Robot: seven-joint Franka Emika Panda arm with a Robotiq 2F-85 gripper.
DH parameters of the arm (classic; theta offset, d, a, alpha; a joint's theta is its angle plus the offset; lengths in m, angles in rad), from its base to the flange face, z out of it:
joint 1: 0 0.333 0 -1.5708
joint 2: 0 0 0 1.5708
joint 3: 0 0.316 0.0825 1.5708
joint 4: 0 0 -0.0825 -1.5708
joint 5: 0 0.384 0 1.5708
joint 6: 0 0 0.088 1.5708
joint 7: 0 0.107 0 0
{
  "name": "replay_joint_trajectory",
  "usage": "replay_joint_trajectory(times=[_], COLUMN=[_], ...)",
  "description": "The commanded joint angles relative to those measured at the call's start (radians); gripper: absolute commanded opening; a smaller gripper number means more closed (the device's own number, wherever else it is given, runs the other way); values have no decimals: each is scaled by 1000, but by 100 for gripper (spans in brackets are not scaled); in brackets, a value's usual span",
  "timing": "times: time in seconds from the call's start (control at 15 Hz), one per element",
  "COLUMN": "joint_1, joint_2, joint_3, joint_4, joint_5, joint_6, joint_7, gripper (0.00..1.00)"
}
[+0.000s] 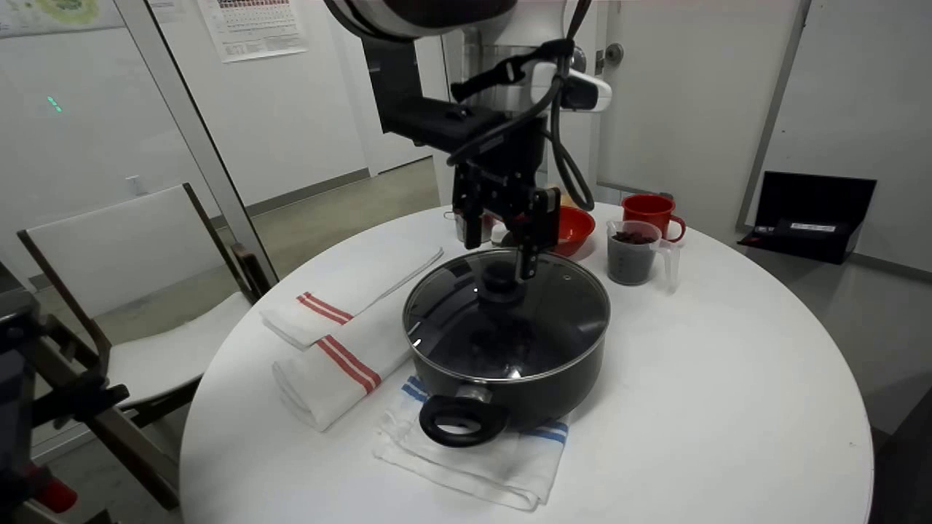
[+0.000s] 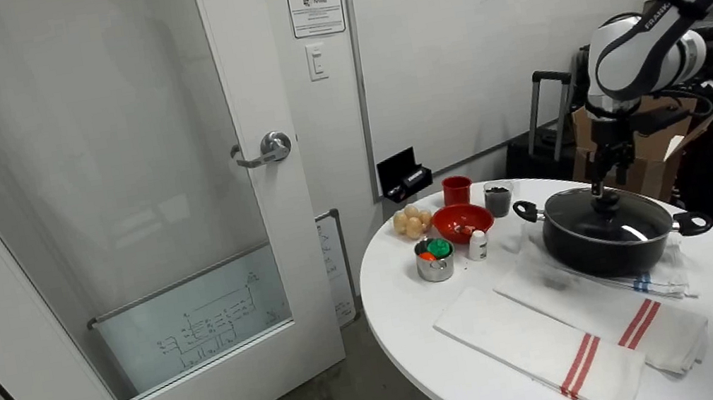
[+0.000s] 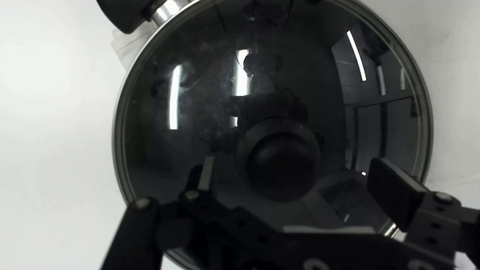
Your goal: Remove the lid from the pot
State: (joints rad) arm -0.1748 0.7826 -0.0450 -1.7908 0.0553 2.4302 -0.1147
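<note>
The black pot (image 1: 561,393) stands on the white table in both exterior views (image 2: 595,259). The domed glass lid (image 1: 466,335) sits on it, its metal rim level with the pot's top; it also shows in an exterior view (image 2: 575,222) and fills much of the wrist view (image 3: 187,97). Its black knob (image 3: 281,165) stands at the centre. My gripper (image 3: 291,165) is open and points down over the lid, with a finger on either side of the knob in the wrist view, nearer the left finger. In an exterior view the gripper (image 1: 499,258) has one fingertip overlapping the knob.
A blue-striped towel (image 1: 466,469) lies under the pot, red-striped towels (image 2: 538,350) beside it. Behind stand a measuring cup (image 1: 630,258), red mug (image 1: 648,209), red bowl (image 2: 464,222), metal cup (image 2: 436,266) and white bottle (image 2: 478,246). Pot handles (image 1: 462,422) stick out sideways.
</note>
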Motion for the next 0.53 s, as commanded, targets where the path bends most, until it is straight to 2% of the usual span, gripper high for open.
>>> replay_joint_trajectory(times=[0.0, 0.13, 0.2, 0.27, 0.47], joint_1=[-1, -1, -1, -1, -3], joint_2=[59, 74, 77, 81, 85], joint_3=[-2, -1, 0, 0, 2], joint_4=[73, 87, 91, 96, 104], joint_5=[-1, 0, 0, 0, 1], joint_6=[-45, -52, -49, -48, -45], joint_7=[13, 13, 12, 11, 9], gripper=[100, 100, 75, 74, 53])
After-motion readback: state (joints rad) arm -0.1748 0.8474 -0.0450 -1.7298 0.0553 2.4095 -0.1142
